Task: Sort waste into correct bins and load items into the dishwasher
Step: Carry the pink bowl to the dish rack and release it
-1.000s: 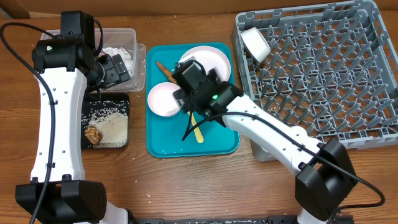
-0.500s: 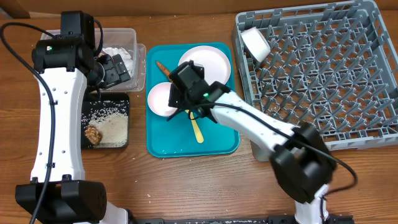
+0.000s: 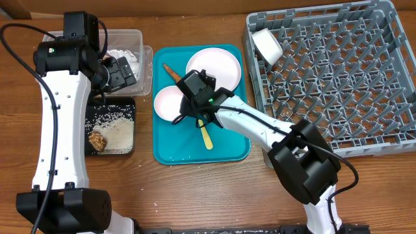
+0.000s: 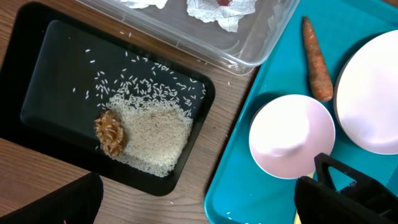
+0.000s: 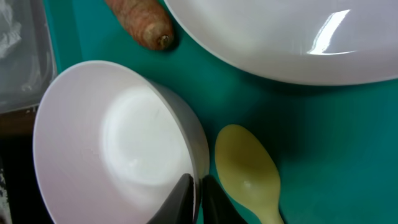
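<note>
A pale pink-white bowl (image 3: 168,103) (image 4: 289,137) (image 5: 118,143) sits on the teal tray's left half. My right gripper (image 3: 186,116) (image 5: 198,199) is shut on its right rim, one finger inside and one outside. Just right of that rim lies the yellow spoon (image 5: 249,171) (image 3: 206,135). The white plate (image 3: 213,66) (image 5: 280,37) is behind, with the carrot stick (image 3: 171,73) (image 4: 317,59) to its left. My left gripper (image 3: 120,73) (image 4: 199,208) hangs open and holds nothing, above the clear tub (image 4: 249,43) and the black tray (image 4: 50,81). The black tray holds rice (image 4: 152,127) and a brown lump (image 4: 110,132).
The grey dish rack (image 3: 325,14) fills the right side, a white cup (image 3: 267,45) tilted in its far-left corner. A crumpled napkin (image 4: 217,9) lies in the clear tub. The teal tray (image 3: 227,149) has bare surface at its front.
My right gripper has come down to the bowl and shut on its rim. The left arm has stayed put.
</note>
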`<state>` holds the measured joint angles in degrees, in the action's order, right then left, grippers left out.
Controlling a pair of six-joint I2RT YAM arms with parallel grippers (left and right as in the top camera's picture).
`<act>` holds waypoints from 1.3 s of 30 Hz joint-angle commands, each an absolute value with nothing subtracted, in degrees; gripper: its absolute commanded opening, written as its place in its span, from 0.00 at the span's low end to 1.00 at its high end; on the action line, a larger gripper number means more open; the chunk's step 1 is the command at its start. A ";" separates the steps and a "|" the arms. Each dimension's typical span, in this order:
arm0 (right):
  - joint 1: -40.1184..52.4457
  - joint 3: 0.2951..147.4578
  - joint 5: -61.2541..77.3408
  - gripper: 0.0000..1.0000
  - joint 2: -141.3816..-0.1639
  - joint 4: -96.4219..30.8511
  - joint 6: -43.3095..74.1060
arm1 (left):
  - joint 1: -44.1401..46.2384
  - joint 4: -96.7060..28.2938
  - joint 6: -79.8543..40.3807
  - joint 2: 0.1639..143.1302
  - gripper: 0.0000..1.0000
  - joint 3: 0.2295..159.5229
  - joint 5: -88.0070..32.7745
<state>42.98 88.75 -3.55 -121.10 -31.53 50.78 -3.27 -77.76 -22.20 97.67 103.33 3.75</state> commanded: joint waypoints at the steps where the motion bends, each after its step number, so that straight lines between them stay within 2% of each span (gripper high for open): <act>1: 42.52 88.82 -2.98 0.04 -122.63 -31.44 50.61 | -3.36 -77.65 -22.31 98.13 1.00 103.70 4.47; 7: 41.34 89.45 -1.67 0.04 -118.83 -31.62 46.78 | -3.36 -77.67 -22.31 98.13 1.00 103.70 4.47; 13: 38.68 89.86 -9.41 0.04 -104.62 -35.03 40.53 | -3.36 -77.65 -22.31 98.13 1.00 103.70 4.47; 18: 35.40 89.84 -29.23 0.04 -91.24 -45.01 37.67 | -3.36 -77.67 -22.31 98.13 1.00 103.70 4.47; 23: 32.45 89.84 -60.88 0.04 -83.81 -56.45 38.74 | -3.36 -77.65 -22.31 98.13 1.00 103.70 4.47; 25: 32.27 89.84 -72.86 0.04 -83.37 -61.01 41.76 | -3.36 -77.67 -22.31 98.13 1.00 103.70 4.47; 28: 32.27 88.77 -82.83 0.04 -84.90 -63.79 42.59 | -3.36 -77.65 -22.31 98.13 1.00 103.70 4.47; 39: 32.08 83.94 -89.84 0.04 -103.48 -61.87 36.86 | -3.36 -77.65 -22.31 98.13 1.00 103.70 4.47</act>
<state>32.01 84.55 -84.12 -99.70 -62.65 38.11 -3.27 -77.76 -22.20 97.67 103.33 3.75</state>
